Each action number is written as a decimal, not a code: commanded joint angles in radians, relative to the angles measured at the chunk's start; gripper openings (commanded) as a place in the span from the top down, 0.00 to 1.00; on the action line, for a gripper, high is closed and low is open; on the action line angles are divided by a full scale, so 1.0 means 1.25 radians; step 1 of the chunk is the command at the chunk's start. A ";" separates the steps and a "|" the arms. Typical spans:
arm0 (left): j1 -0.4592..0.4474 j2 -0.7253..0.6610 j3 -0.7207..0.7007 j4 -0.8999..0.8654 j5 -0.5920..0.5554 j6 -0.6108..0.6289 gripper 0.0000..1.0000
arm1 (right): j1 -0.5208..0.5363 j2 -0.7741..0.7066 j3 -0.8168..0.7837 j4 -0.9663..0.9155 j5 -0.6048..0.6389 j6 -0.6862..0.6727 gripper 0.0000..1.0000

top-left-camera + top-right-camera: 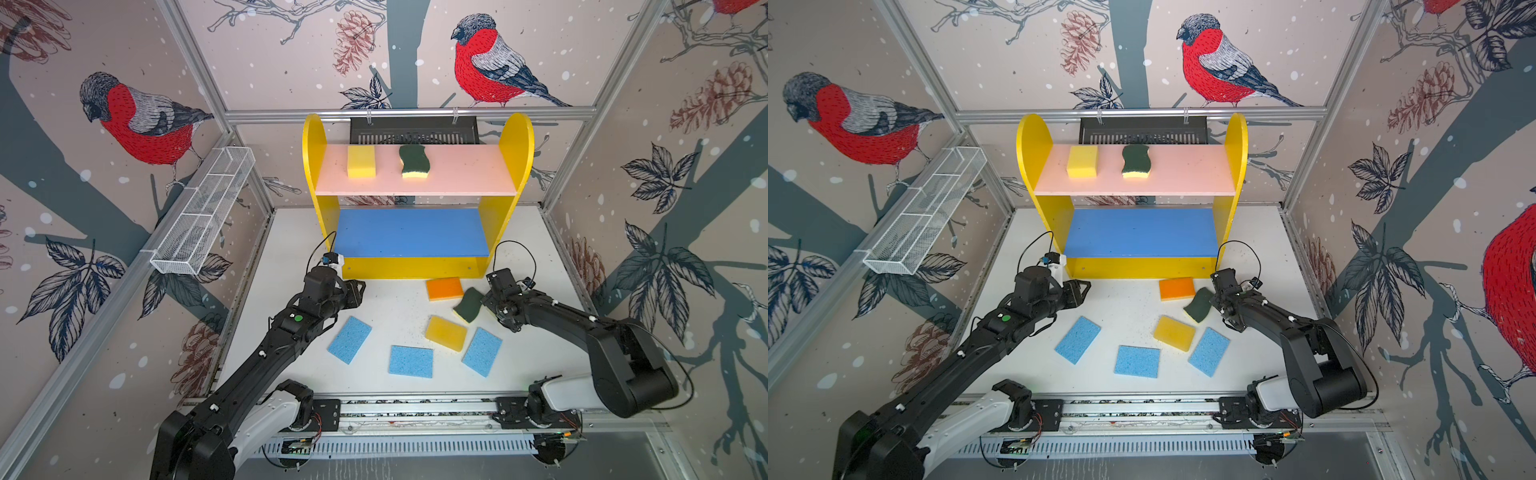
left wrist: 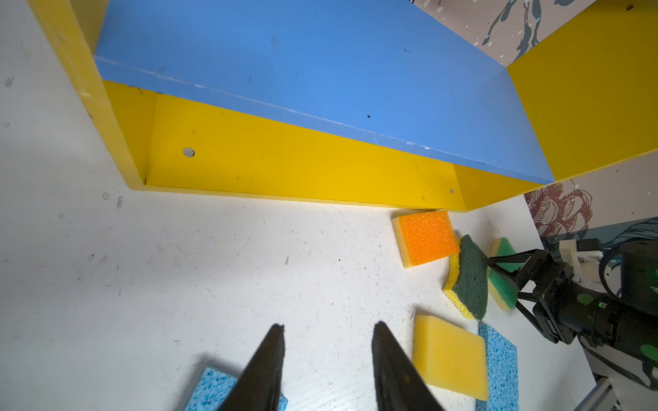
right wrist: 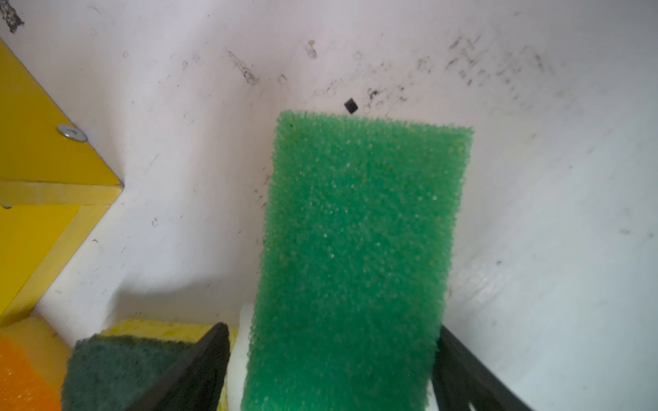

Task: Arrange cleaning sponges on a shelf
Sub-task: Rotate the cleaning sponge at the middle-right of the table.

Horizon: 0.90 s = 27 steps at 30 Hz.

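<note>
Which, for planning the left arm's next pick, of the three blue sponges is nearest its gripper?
The lone blue sponge by the left gripper; the other two lie farther off, beside the yellow sponge.

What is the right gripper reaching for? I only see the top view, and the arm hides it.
Observer: A bright-green-topped sponge; the right wrist view shows it between the jaws of the right gripper.
Operator: And the other arm, carrying anything?
Observer: No; the left wrist view shows the left gripper with jaws apart and nothing between them.
Operator: Is that sponge green underneath too?
Observer: No; the left wrist view shows a yellow layer under the green.
</note>
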 commanded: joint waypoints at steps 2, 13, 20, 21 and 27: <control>0.001 0.001 -0.001 0.031 0.009 0.000 0.58 | 0.006 0.011 -0.015 -0.061 -0.055 -0.011 0.18; 0.002 0.002 -0.005 0.043 0.019 -0.015 0.58 | 0.010 -0.041 -0.048 -0.133 -0.040 -0.065 0.20; 0.001 0.014 -0.010 0.058 0.032 -0.030 0.58 | 0.007 -0.052 -0.048 -0.124 -0.036 -0.088 0.17; 0.002 0.013 -0.011 0.057 0.030 -0.030 0.58 | 0.005 -0.046 -0.046 -0.121 -0.032 -0.097 0.17; 0.002 0.008 -0.016 0.050 0.023 -0.039 0.58 | -0.017 -0.005 -0.023 -0.104 -0.021 -0.163 0.14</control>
